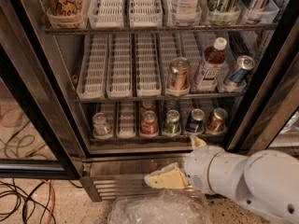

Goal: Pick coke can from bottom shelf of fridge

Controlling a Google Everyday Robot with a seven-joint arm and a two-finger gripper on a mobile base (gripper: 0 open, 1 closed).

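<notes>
The coke can (149,123), red with a silver top, stands at the front of the bottom shelf (126,135) of the fridge (56,73), in the middle lane. To its right stand a green can (172,123), a blue can (194,120) and a bronze can (216,119). A clear-looking can (101,124) stands to the left. My gripper (170,159) is below the shelf, in front of the base grille (117,185), lower right of the coke can. Its cream fingers (166,178) are spread apart and empty.
The middle rack holds a gold can (178,73), a brown white-capped bottle (210,64) and a tilted blue can (238,69). A crumpled clear plastic bag (159,209) lies on the floor below the gripper. Cables (23,202) lie at the lower left by the open glass door (18,125).
</notes>
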